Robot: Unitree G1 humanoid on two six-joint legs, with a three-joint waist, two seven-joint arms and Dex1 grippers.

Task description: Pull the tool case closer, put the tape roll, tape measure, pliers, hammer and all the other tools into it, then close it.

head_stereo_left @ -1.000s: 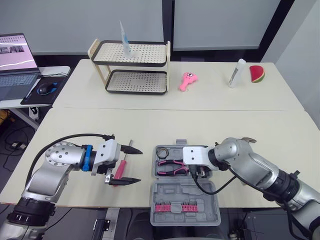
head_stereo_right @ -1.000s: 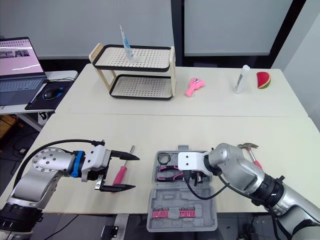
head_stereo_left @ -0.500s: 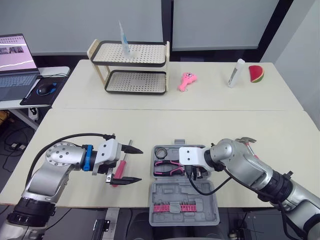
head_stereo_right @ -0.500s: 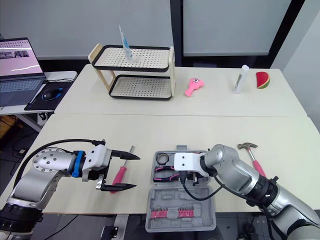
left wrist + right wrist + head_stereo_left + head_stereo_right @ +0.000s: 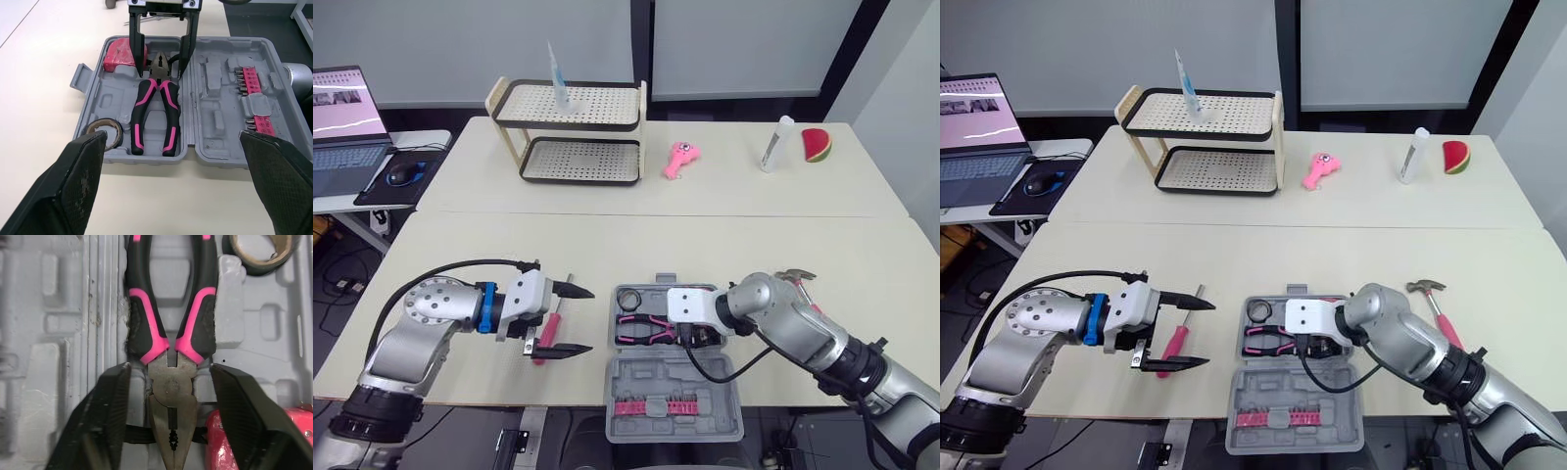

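Right gripper point(image 5: 170, 372), fingers spread astride the pliers point(image 5: 157, 83), has barely shifted this past second. They lie seated in the tool case point(image 5: 215, 122), seemingly released. The hammer point(image 5: 1435, 299), right of it, still waits outside.

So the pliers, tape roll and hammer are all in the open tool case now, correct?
Not the hammer: the right eye view shows it lying on the table, right of the tool case. The pliers and tape roll are in the open case.
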